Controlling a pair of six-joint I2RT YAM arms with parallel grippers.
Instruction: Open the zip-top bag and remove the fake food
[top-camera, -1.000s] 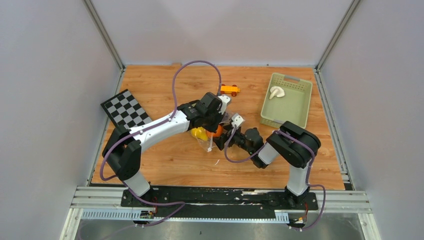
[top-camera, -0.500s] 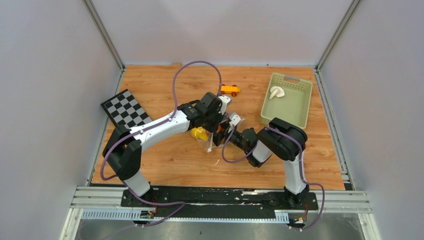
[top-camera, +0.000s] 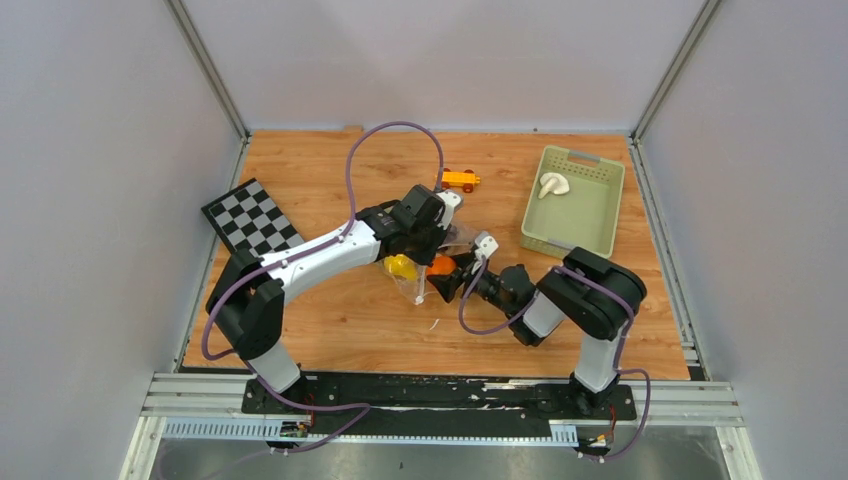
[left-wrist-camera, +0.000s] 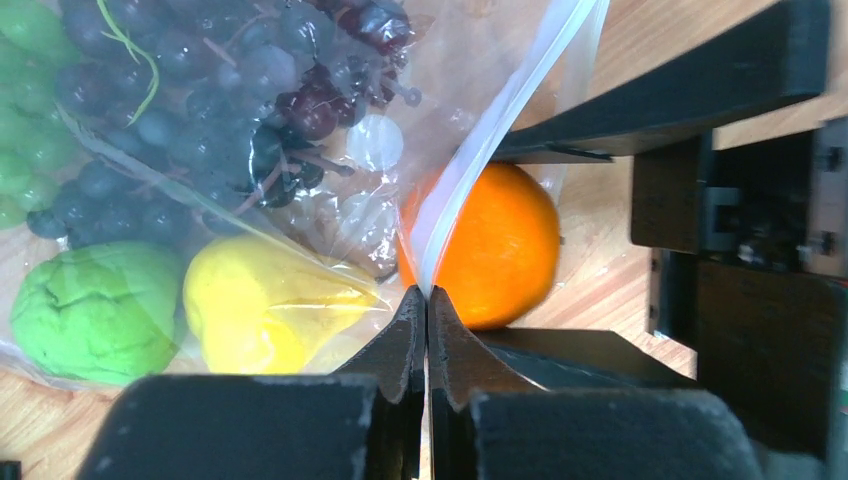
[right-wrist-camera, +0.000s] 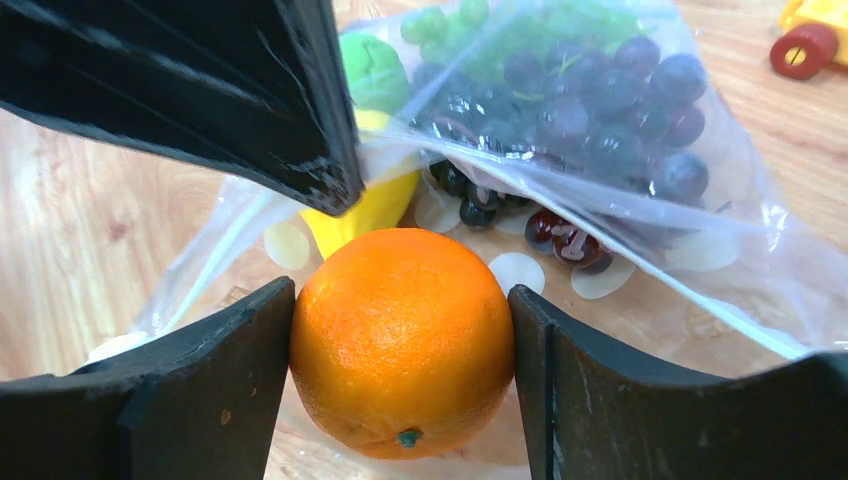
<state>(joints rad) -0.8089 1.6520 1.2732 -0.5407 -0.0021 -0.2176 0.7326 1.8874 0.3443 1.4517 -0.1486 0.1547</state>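
Note:
The clear zip-top bag (top-camera: 418, 282) lies mid-table with its mouth held open. My left gripper (left-wrist-camera: 427, 300) is shut on the bag's white zip strip (left-wrist-camera: 500, 110). My right gripper (right-wrist-camera: 402, 340) is shut on the orange ball (right-wrist-camera: 402, 338), at the bag's mouth; the ball also shows in the top view (top-camera: 441, 264) and the left wrist view (left-wrist-camera: 495, 245). Inside the bag lie a yellow lemon (left-wrist-camera: 250, 315), a dark purple grape bunch (right-wrist-camera: 590, 110) and green pieces (left-wrist-camera: 95, 310). A white mushroom (top-camera: 553, 184) lies in the green basket (top-camera: 600, 228).
An orange-yellow toy car (top-camera: 460, 179) sits behind the bag. A checkerboard (top-camera: 252, 218) lies at the left. The basket stands at the back right. Grey walls close in the table on three sides.
My right gripper has closed on the orange ball at the bag's mouth. The left gripper has kept its hold on the bag.

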